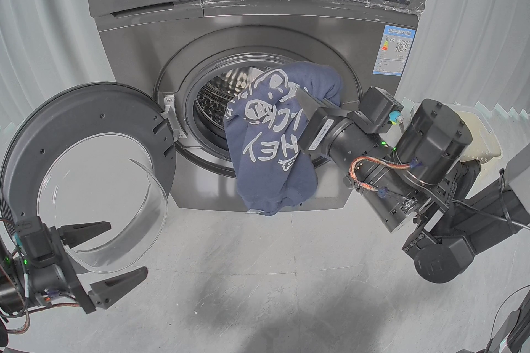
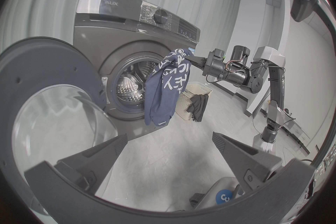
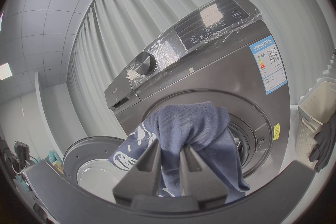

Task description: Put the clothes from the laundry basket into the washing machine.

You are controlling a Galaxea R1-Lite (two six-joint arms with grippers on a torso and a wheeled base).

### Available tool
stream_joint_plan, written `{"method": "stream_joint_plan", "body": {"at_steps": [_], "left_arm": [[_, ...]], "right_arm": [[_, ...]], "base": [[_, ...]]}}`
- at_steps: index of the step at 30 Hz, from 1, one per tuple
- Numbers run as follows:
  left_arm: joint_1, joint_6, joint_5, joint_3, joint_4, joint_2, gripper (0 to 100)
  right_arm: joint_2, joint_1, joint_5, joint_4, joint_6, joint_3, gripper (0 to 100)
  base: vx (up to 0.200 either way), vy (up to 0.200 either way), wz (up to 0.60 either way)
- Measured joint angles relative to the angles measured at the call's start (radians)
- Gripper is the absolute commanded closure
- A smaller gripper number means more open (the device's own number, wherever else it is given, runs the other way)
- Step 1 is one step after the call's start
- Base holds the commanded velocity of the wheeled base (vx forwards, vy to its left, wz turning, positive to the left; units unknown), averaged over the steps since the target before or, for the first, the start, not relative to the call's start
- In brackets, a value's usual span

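Observation:
A navy blue shirt with white lettering [image 1: 273, 144] hangs in front of the washing machine's [image 1: 149, 39] open drum mouth [image 1: 221, 95]. My right gripper [image 1: 302, 95] is shut on the shirt's upper fold, and the cloth [image 3: 190, 126] bunches between its fingers [image 3: 148, 161]. From the left wrist view the shirt [image 2: 168, 90] droops below the right gripper [image 2: 191, 58], level with the drum. The round door [image 1: 83, 166] is swung wide to the left. My left gripper [image 1: 107, 255] stands open low at the left, near the door glass. The cream laundry basket [image 2: 191, 95] sits right of the machine with a dark garment [image 2: 198, 106] draped over its rim.
Grey floor [image 1: 276, 271] spreads in front of the machine. Pale curtains [image 1: 33, 28] hang behind it. The basket [image 3: 316, 109] stands close against the machine's right side, beside my right arm. The open door [image 2: 42, 95] takes up the space at the left.

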Motion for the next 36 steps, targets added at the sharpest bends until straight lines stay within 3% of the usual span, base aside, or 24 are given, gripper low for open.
{"method": "stream_joint_plan", "body": {"at_steps": [7, 11, 17, 30, 36], "left_arm": [[-0.071, -0.006, 0.007, -0.028, -0.216, 0.244, 0], [-0.136, -0.031, 0.033, -0.043, -0.293, 0.355, 0], [-0.204, -0.084, 0.041, -0.065, -0.304, 0.449, 0], [-0.234, -0.147, 0.041, -0.188, -0.313, 0.637, 0], [-0.238, -0.167, 0.041, -0.235, -0.379, 0.717, 0]], "right_arm": [[0.018, 0.000, -0.005, -0.004, 0.001, -0.008, 100], [0.023, 0.000, -0.008, -0.006, 0.002, -0.009, 100], [0.029, 0.001, -0.009, -0.005, 0.002, -0.014, 100], [0.036, 0.006, -0.010, -0.005, 0.002, -0.020, 100], [0.036, 0.014, -0.011, -0.005, 0.001, -0.020, 100]], "base": [[0.000, 0.000, 0.00], [0.000, 0.000, 0.00], [0.000, 0.000, 0.00], [0.000, 0.000, 0.00], [0.000, 0.000, 0.00]]}}
